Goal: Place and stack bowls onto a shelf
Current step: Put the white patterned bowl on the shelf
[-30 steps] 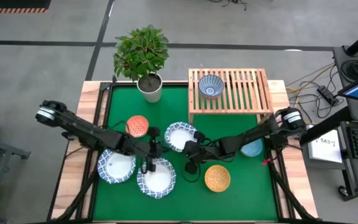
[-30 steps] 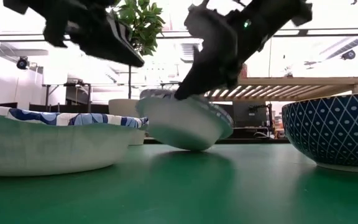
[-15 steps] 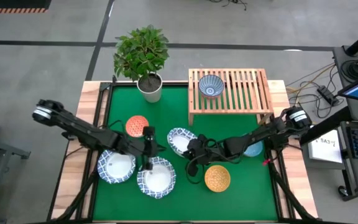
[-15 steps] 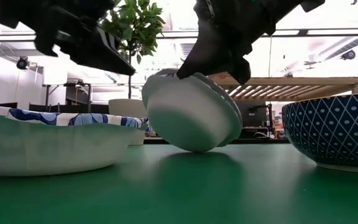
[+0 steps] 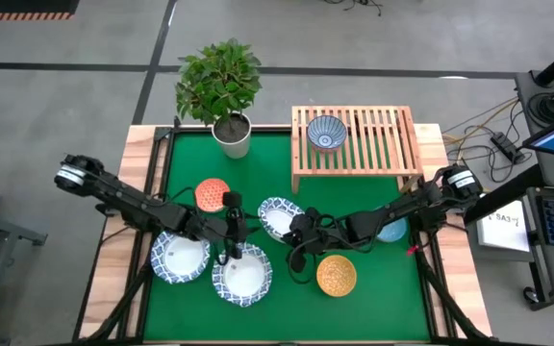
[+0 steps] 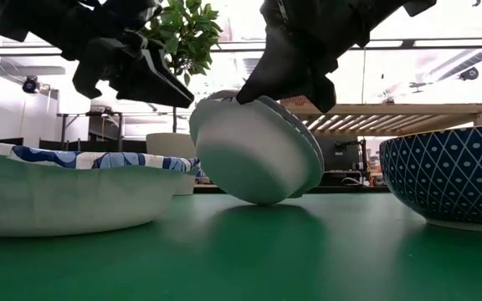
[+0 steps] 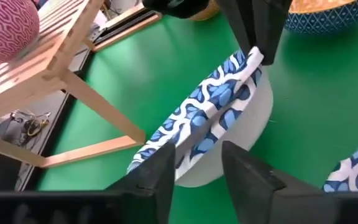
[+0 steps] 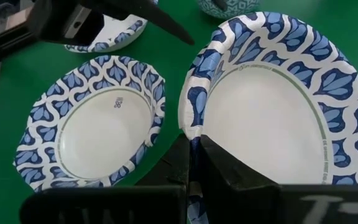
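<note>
While the right pincer pinches the rim of the wide white paper bowl with blue patterned rim, tilted on the green tabletop beneath it, treat it as light, slippery and flimsy; left pincer spread alongside.

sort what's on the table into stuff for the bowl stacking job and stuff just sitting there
For the job: tilted white bowl pinched by right gripper; other bowls, e.g. orange-red bowl, yellow bowl; shelf; left gripper.
Just there: potted plant.
</note>
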`<action>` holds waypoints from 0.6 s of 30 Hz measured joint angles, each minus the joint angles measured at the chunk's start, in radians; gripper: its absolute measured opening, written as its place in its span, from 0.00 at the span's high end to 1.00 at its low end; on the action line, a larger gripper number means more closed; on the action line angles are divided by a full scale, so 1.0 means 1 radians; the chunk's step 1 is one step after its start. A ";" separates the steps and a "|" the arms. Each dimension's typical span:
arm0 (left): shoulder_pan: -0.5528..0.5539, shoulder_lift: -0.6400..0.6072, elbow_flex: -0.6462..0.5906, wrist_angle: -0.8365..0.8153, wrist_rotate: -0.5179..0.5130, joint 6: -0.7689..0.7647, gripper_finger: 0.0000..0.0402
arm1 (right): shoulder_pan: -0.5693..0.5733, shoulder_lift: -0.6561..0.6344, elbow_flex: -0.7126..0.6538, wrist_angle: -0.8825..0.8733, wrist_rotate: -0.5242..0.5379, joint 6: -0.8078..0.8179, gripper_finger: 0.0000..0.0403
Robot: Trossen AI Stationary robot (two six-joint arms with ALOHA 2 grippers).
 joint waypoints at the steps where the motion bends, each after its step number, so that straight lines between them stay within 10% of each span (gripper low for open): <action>1: 0.000 0.000 0.000 -0.004 0.000 0.005 0.68 | 0.000 0.000 0.000 0.000 0.000 -0.001 0.97; 18: 0.021 0.096 0.000 0.061 0.026 0.046 0.61 | 0.000 0.001 0.000 -0.006 -0.008 -0.029 0.97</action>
